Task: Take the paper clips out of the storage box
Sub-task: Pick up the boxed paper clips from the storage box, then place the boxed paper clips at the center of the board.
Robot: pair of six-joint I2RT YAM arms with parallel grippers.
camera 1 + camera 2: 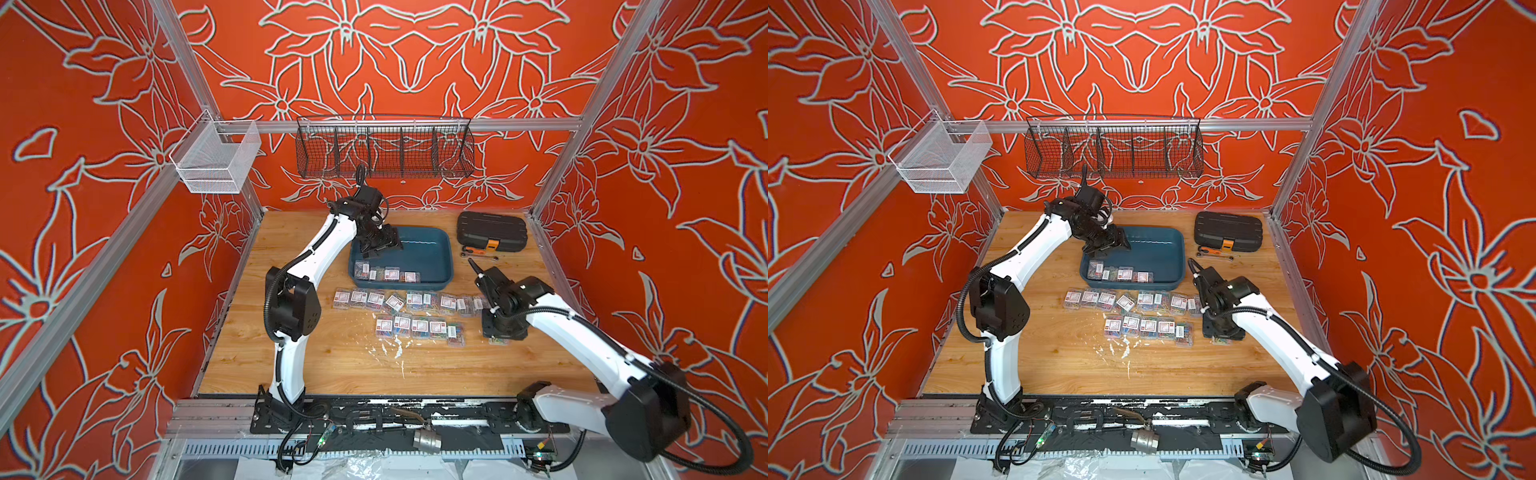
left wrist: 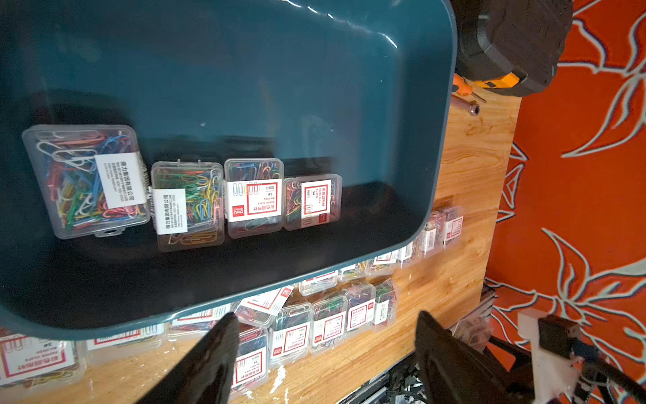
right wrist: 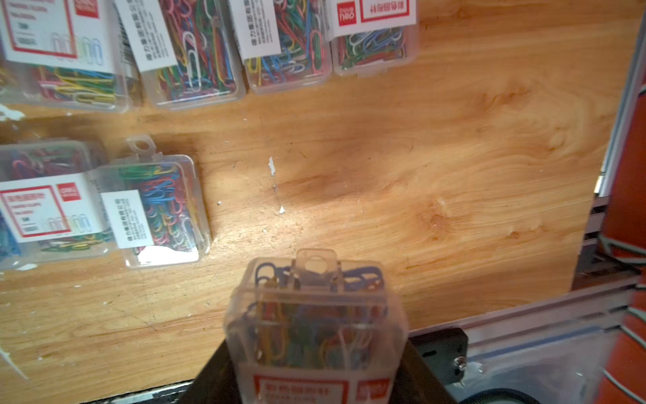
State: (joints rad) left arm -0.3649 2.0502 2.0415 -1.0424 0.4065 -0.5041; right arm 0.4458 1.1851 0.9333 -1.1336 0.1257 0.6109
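The storage box (image 1: 432,253) is a dark teal tray on the wooden table. Several clear boxes of paper clips (image 1: 386,273) lie in a row along its near wall, sharp in the left wrist view (image 2: 188,203). My left gripper (image 2: 325,320) hangs open above the tray's left part (image 1: 380,245), holding nothing. Many more clip boxes lie in two rows (image 1: 407,301) on the table in front of the tray. My right gripper (image 3: 316,367) is shut on one clip box (image 3: 314,325), held just above the table right of the rows (image 1: 500,337).
A black ribbed case (image 1: 491,231) with an orange latch stands at the back right, with small hand tools (image 1: 478,251) in front of it. A black wire basket (image 1: 384,147) and a white mesh basket (image 1: 216,160) hang on the frame. White paint flecks mark the table.
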